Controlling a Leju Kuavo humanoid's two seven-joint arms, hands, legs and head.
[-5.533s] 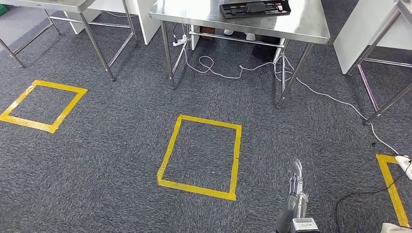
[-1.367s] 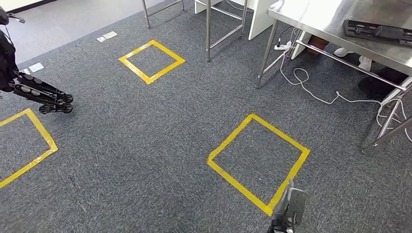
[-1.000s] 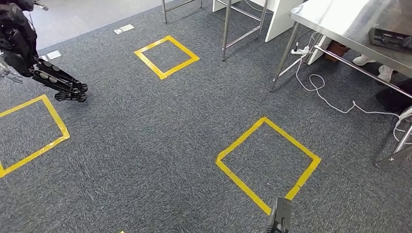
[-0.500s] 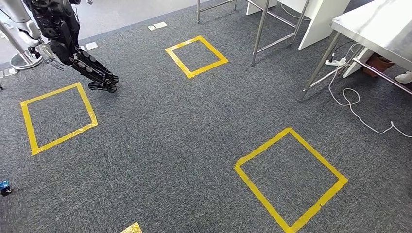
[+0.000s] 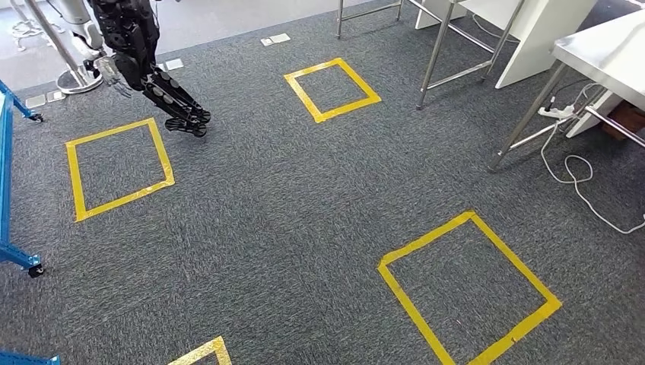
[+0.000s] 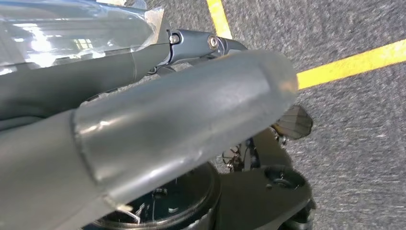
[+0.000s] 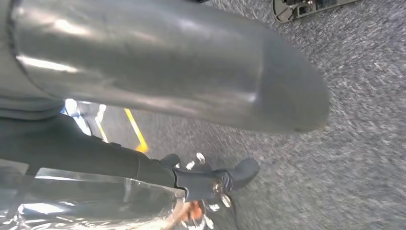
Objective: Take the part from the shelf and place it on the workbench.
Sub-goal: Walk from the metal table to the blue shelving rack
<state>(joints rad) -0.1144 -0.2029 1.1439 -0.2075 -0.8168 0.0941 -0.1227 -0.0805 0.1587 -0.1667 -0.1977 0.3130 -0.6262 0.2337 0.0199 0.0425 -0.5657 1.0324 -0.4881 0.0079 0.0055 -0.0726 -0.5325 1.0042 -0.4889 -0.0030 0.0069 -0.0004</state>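
I see wide grey carpet [image 5: 289, 220] between yellow squares [image 5: 468, 293], table legs [image 5: 525, 122] far right, blue frame [image 5: 7, 190] left; robot hand grips: can't tell.

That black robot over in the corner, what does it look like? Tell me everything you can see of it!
The black robot stands at the far left of the head view, cut off by the picture's top edge, so its upper part is hidden. Its body looks dark and glossy, like plastic or metal. One black leg slants down to a foot on the grey carpet, just beyond a yellow tape square. A pale hand hangs beside it with fingers spread. A silvery stand rises right behind it; whether they touch is unclear.
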